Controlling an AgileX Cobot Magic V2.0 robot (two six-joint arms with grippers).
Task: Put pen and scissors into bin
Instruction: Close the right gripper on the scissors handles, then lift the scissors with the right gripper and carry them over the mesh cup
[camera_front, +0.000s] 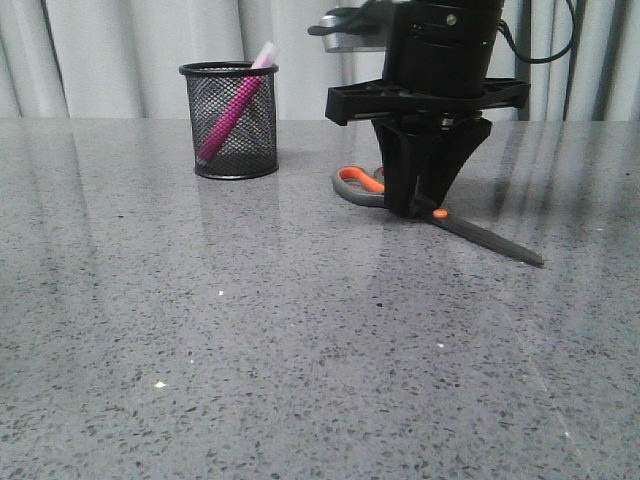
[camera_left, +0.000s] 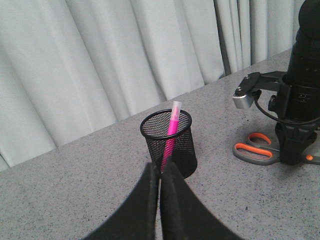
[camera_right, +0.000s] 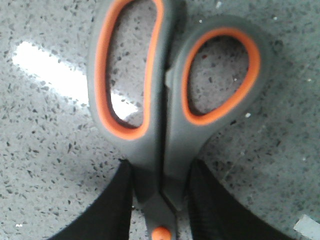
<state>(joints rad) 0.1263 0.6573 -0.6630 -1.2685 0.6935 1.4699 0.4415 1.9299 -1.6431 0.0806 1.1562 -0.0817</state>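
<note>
Toward the far left part of the grey speckled stone worktop (camera_front: 250, 350), the small black wire-mesh cylindrical bin (camera_front: 230, 120) is standing upright, and the slim magenta-pink pen with its whitish cap (camera_front: 236, 105) is leaning inside it, cap poking above the rim. The left tool (camera_left: 160, 172) is hovering near the bin with its two black fingers pressed together, holding nothing. Further right, near the far edge, the scissors with dark grey handles lined in orange (camera_front: 375, 187) are lying flat on the worktop, their blades pointing toward the right edge. The right tool (camera_right: 161, 200) is reaching straight down, its fingers closing against both sides of the scissors just by the orange pivot dot.
</note>
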